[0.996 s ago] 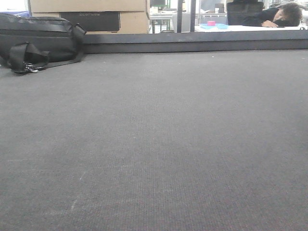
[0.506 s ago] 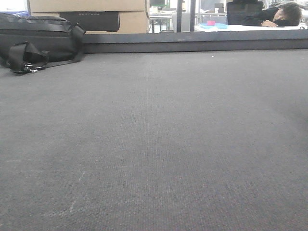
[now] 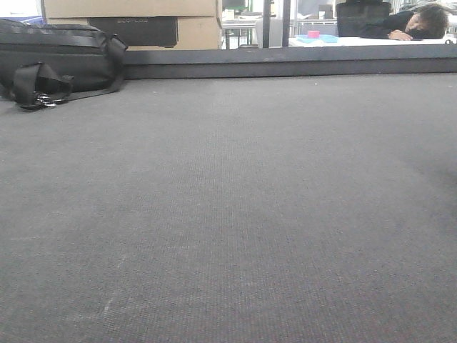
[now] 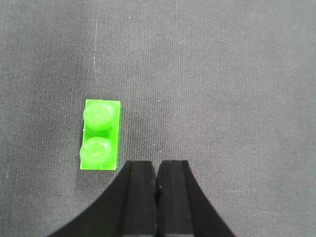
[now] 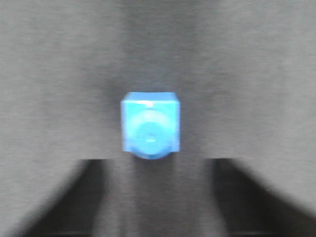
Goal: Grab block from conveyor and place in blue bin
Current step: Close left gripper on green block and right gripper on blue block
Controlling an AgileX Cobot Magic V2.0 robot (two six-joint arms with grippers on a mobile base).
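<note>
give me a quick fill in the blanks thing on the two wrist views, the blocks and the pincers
1. The green block lying on the conveyor has ___ studs on top.
2. The left pincer is ___, with the green block beside it, not in it.
3. The one-stud block in front of the open right pincer is ___ in colour.

Missing words: two; shut; blue

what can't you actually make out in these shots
- Blue bin: not surely in any view; the small blue shape far back in the front view is too tiny to identify.
- Blue block, right wrist view: blurred, top detail smeared; the open right claw is blurred too.
- Front view: no arm or block shows, so their place on the conveyor is unknown.
</note>
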